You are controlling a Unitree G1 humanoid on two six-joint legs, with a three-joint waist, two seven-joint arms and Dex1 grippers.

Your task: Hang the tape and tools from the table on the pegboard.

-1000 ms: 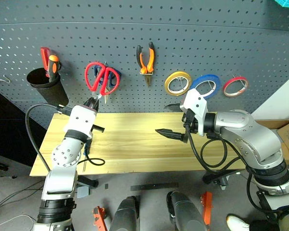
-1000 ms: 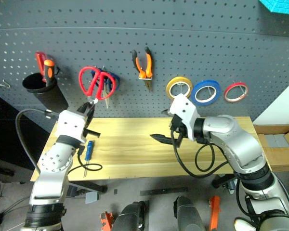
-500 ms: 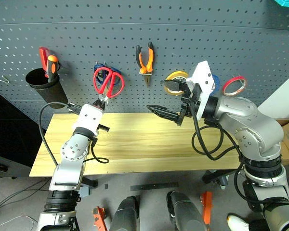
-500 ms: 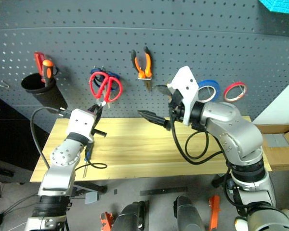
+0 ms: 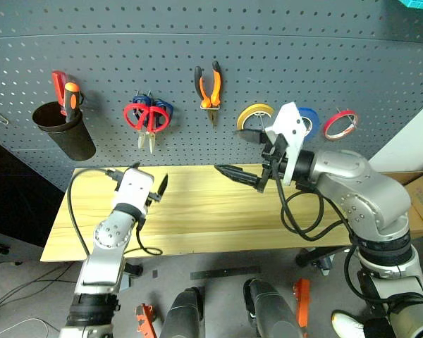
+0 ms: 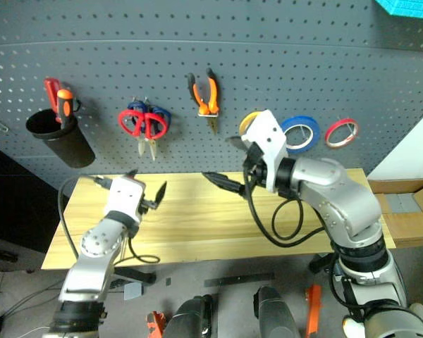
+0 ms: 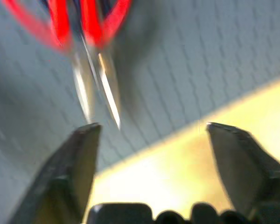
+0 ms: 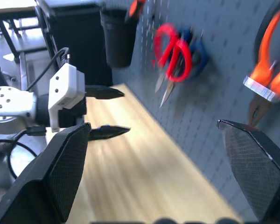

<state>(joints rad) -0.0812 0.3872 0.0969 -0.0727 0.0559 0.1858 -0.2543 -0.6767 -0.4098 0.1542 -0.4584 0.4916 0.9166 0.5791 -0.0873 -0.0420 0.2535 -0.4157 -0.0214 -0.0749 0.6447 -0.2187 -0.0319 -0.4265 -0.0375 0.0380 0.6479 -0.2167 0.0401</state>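
Observation:
The red-handled scissors (image 5: 142,118) hang on the pegboard (image 5: 282,56) in front of a blue-handled pair, blades down (image 7: 99,86). Below them, over the table (image 5: 211,220), my left gripper (image 5: 149,177) is open and empty, its fingers (image 7: 79,158) spread wide. The orange-and-black pliers (image 5: 210,86) hang to the right of the scissors. The thin red tape (image 5: 340,124) hangs at the far right. My right gripper (image 5: 241,153) hovers open in front of the board, under the pliers and beside the yellow roll, holding nothing.
A black cup (image 5: 63,130) with red and orange screwdriver handles hangs at the left of the board. A yellow roll (image 5: 257,116) and a blue roll (image 5: 308,120) hang between the pliers and the red tape. A cable loops from the left arm onto the tabletop.
My left gripper has let go of the red scissors, opened and dropped towards the table. The scissors now hang by themselves. The right gripper has risen a little.

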